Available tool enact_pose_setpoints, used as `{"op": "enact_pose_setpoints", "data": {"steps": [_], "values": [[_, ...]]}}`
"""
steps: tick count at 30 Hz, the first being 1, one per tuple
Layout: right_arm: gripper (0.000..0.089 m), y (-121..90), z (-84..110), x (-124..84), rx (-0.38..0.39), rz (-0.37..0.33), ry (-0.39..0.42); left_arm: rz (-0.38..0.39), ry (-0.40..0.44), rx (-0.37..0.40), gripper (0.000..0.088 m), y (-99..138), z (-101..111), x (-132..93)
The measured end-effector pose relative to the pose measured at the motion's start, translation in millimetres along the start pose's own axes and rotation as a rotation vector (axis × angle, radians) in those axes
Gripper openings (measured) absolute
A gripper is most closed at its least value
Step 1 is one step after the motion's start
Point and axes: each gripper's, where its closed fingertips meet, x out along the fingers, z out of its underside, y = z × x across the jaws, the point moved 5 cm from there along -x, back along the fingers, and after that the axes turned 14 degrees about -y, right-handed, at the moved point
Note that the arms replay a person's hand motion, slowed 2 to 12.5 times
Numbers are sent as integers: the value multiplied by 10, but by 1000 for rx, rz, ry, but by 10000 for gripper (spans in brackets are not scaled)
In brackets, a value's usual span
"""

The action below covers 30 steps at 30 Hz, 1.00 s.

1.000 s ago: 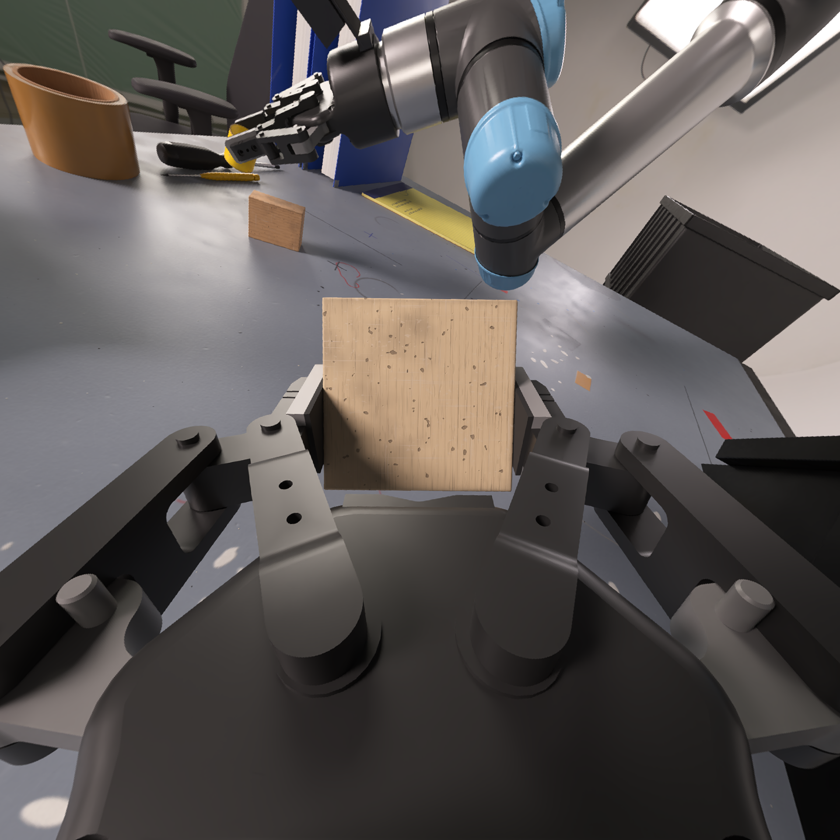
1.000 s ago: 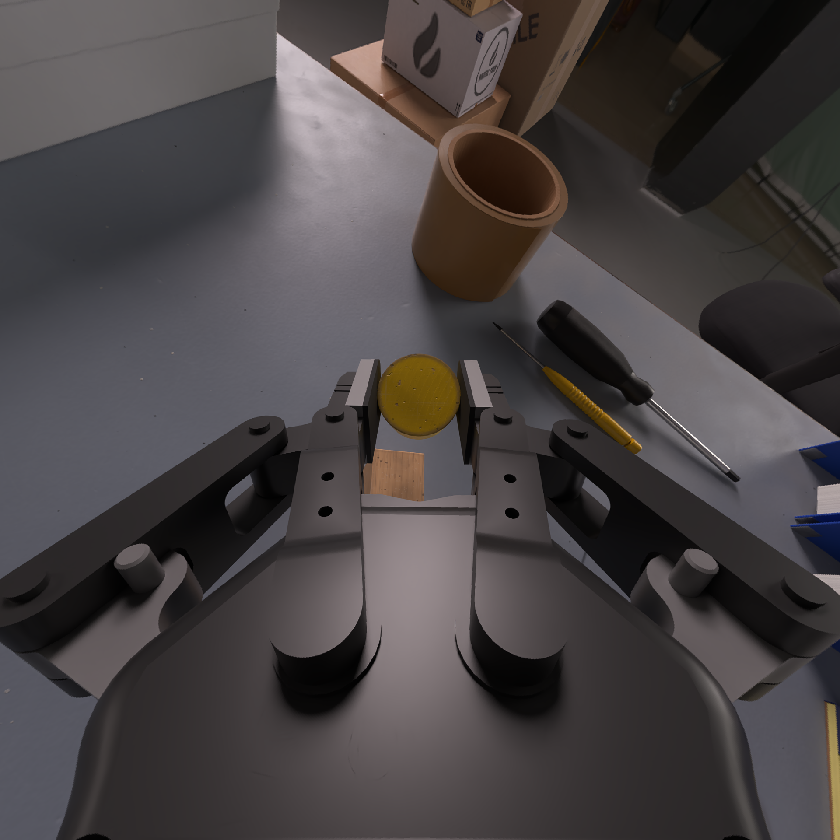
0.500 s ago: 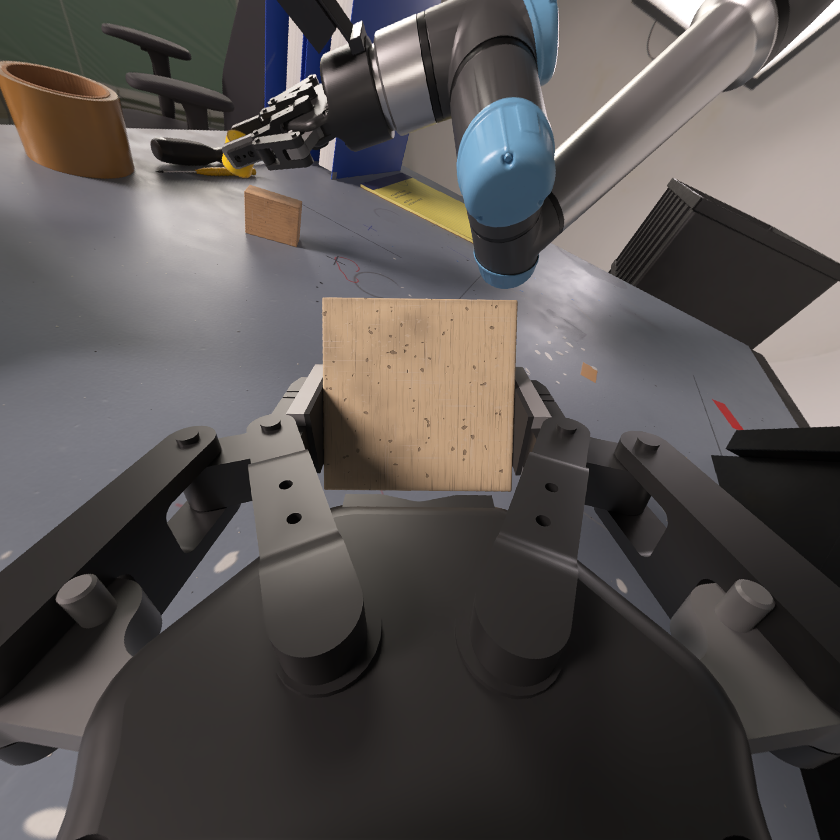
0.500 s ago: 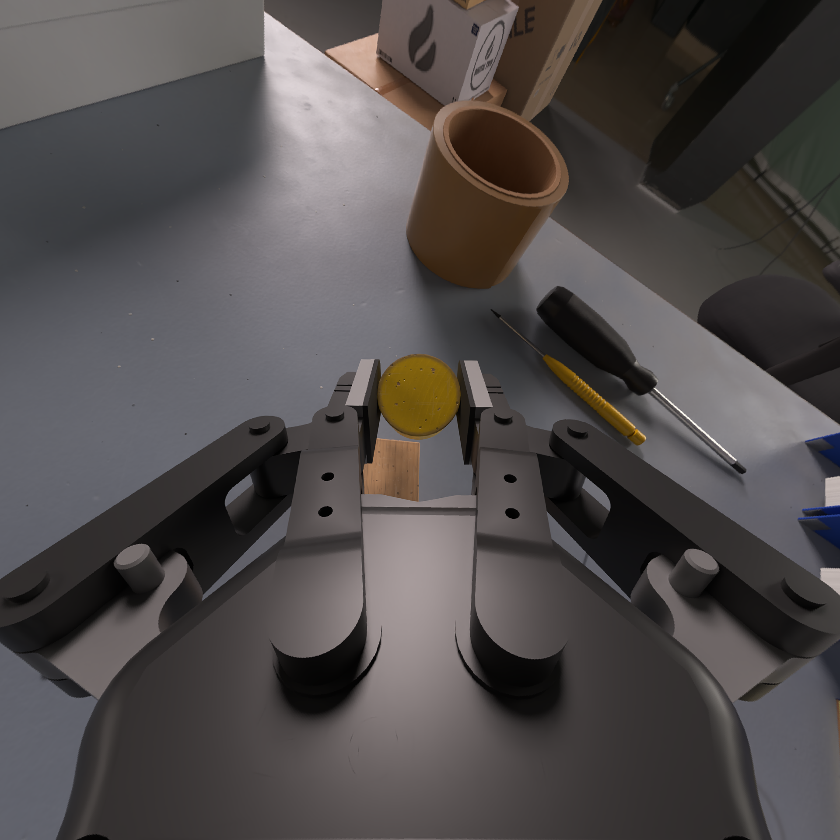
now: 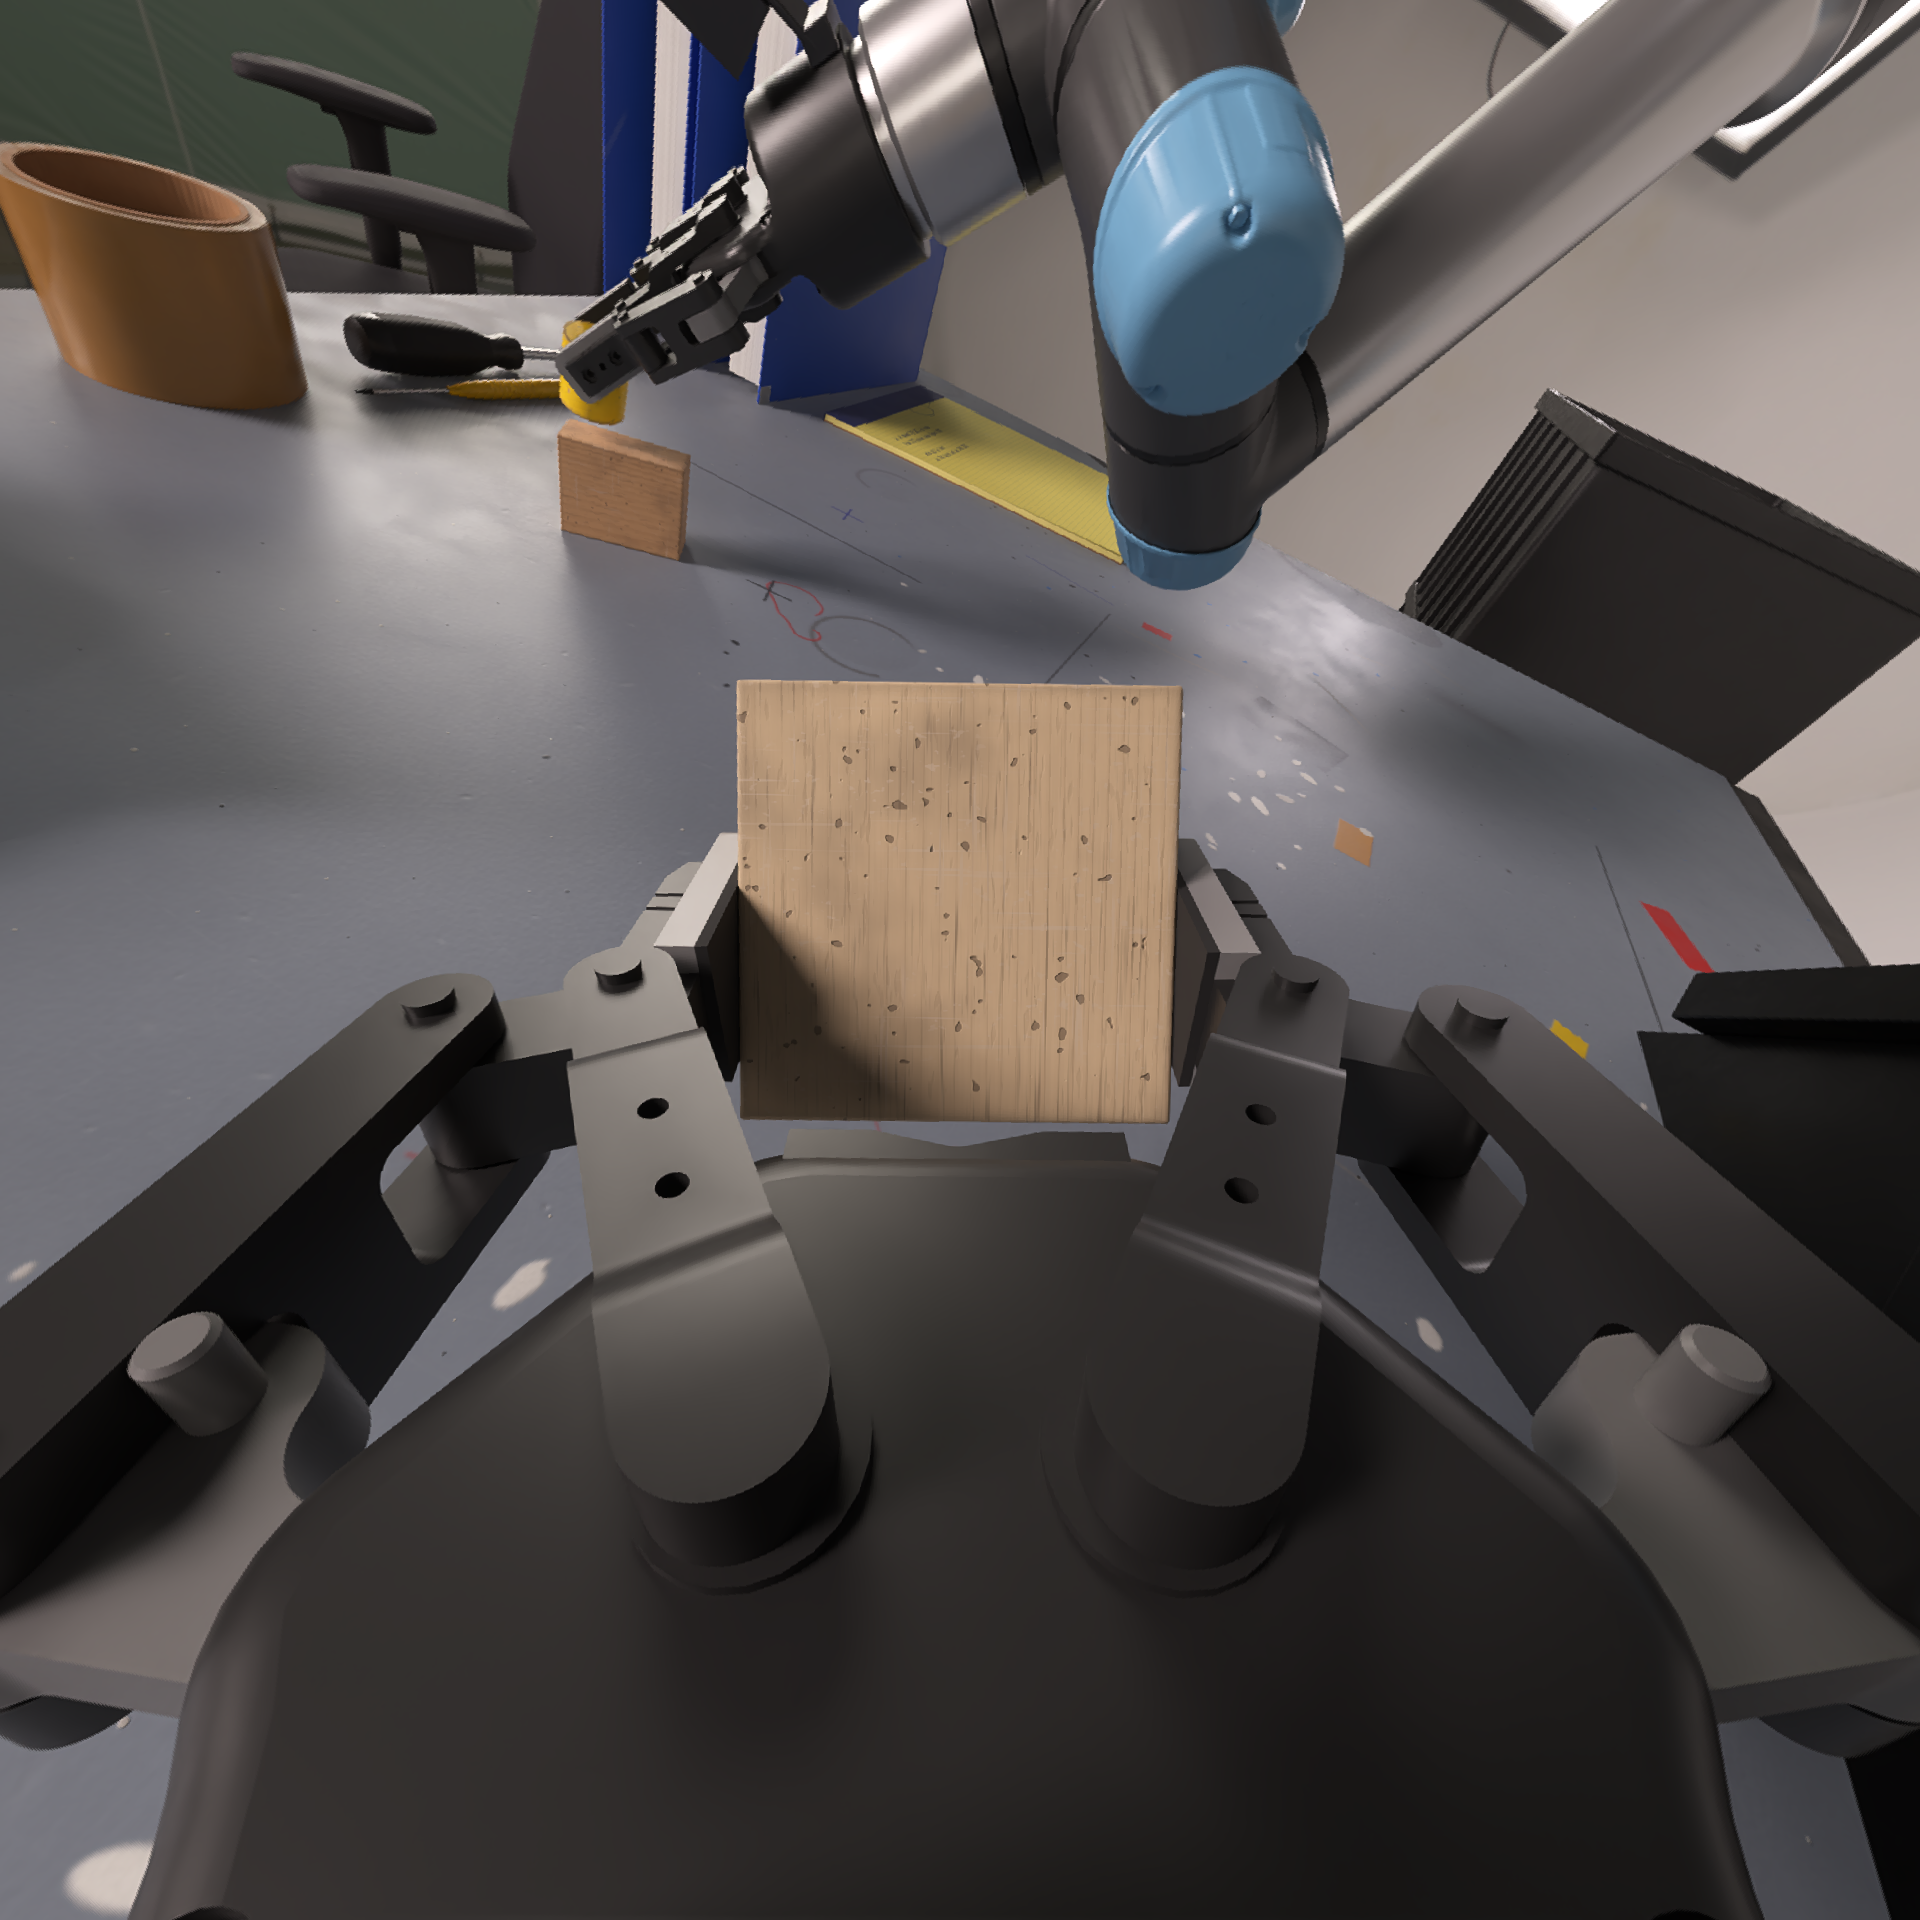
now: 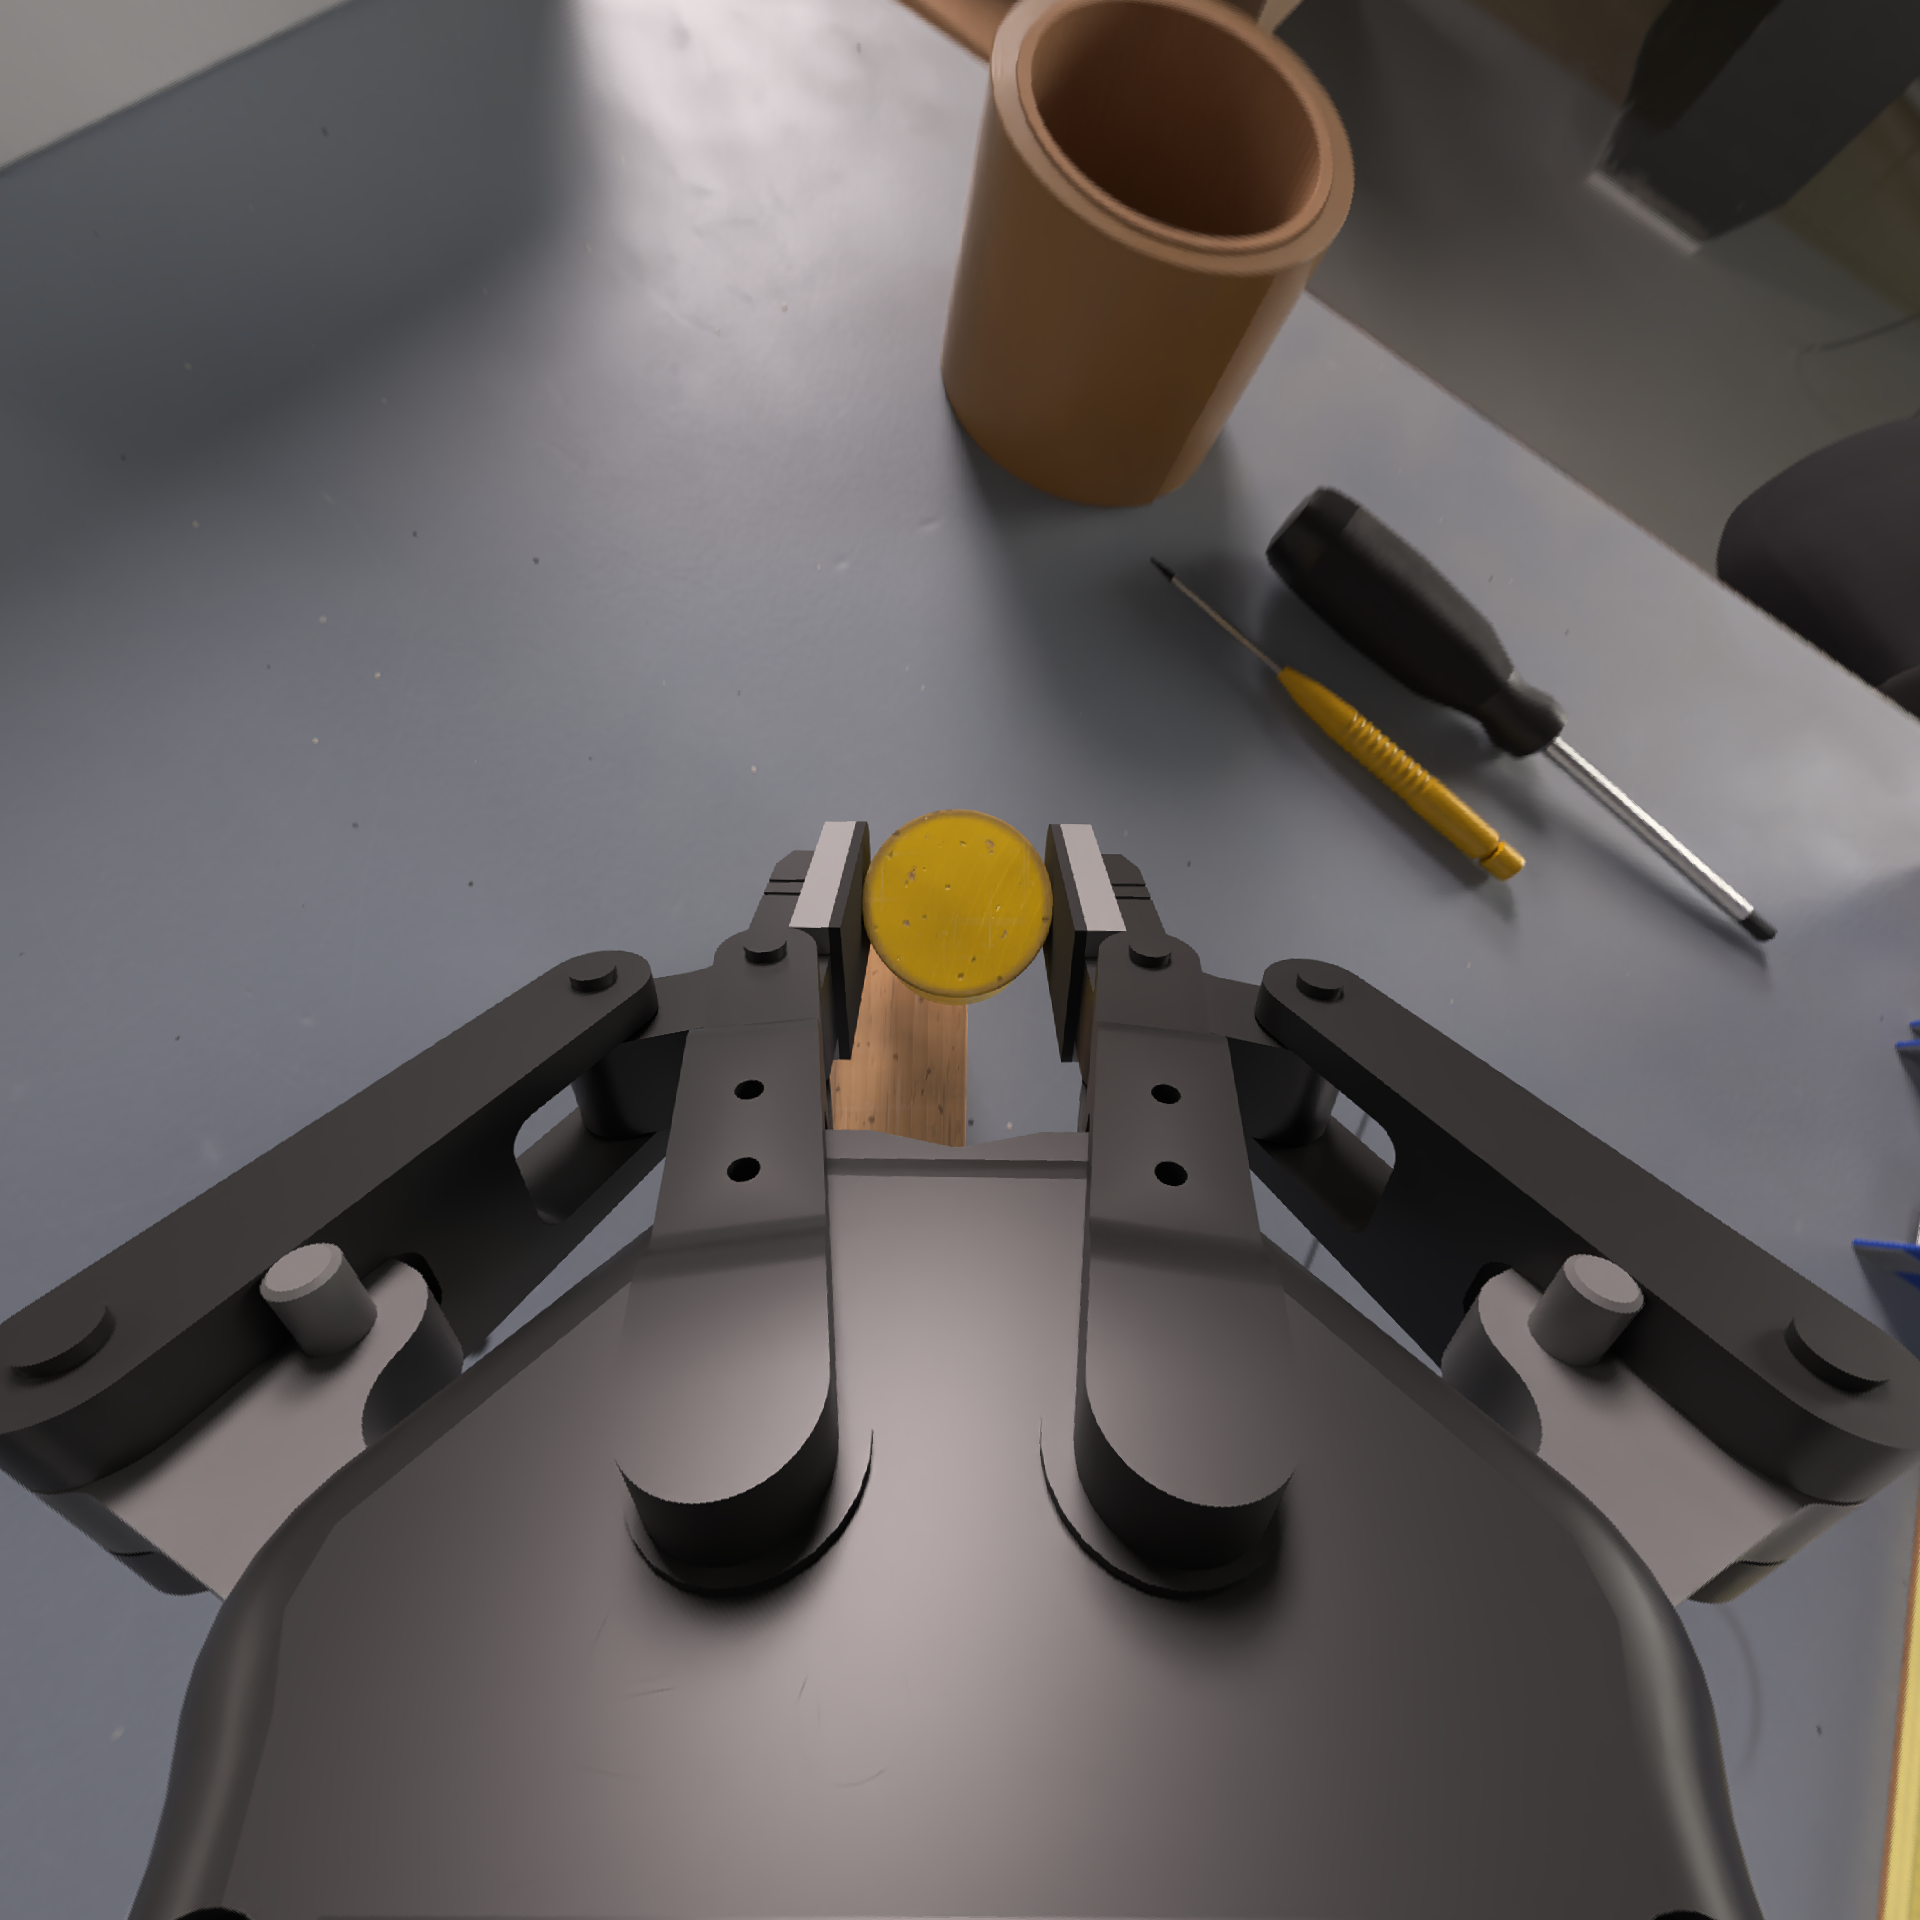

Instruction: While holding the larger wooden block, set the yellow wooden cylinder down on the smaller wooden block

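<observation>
Left wrist view, left to right: we list a brown open-topped cup [image 5: 156,286] at the far left of the grey table [image 5: 312,727]; beside it a black-handled screwdriver [image 5: 431,343] and a thin yellow-handled screwdriver [image 5: 499,390], lying close together; then the right gripper [image 5: 608,364], clenched on the yellow wooden cylinder [image 5: 592,400], which hangs just above the smaller wooden block [image 5: 621,496]. We cannot tell from this view whether cylinder and block touch. The block stands on edge on the table. Centre: our left gripper [image 5: 958,956] clamps the larger wooden block [image 5: 958,899], one pad against each side face, the pale speckled face toward the camera, held clear of the table. Right: the other arm's blue-capped joint [image 5: 1216,249], and a dark box [image 5: 1683,582] at the table's far edge. Right wrist view, left to right: we list bare grey table [image 6: 364,675]; then the right gripper [image 6: 956,914] gripping the yellow wooden cylinder [image 6: 956,909] by its curved sides, round end toward the camera; the smaller wooden block [image 6: 902,1070] shows directly beneath it between the fingers. Further right, the brown cup [image 6: 1132,260] stands upright, then the yellow-handled screwdriver [image 6: 1392,764] and the black-handled screwdriver [image 6: 1455,644] lie side by side, apart.
</observation>
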Motion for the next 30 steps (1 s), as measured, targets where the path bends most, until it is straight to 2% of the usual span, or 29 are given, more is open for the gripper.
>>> {"op": "enact_pose_setpoints", "data": {"steps": [6, 10, 12, 13, 19, 23, 30], "values": [[300, -28, 99, -17, 29, -42, -106, 5, 2, -3, 615, 3, 6, 0], [311, -43, 131, -17, 43, -66, -147, 9, 2, -7, 615, 1, 15, 1], [371, -46, 156, -10, 45, -71, -163, 10, 2, -10, 615, 0, 19, 2], [369, -47, 167, -7, 45, -70, -167, 11, 2, -11, 615, -1, 21, 2], [398, -29, 194, -21, 45, -61, -164, 18, 4, -22, 615, -7, 34, 5], [422, -32, 200, -74, 52, -81, -161, 22, 4, -30, 615, -13, 42, 3], [464, -46, 158, -348, 64, -116, -85, 12, 12, -38, 615, -33, 40, -27]]}}
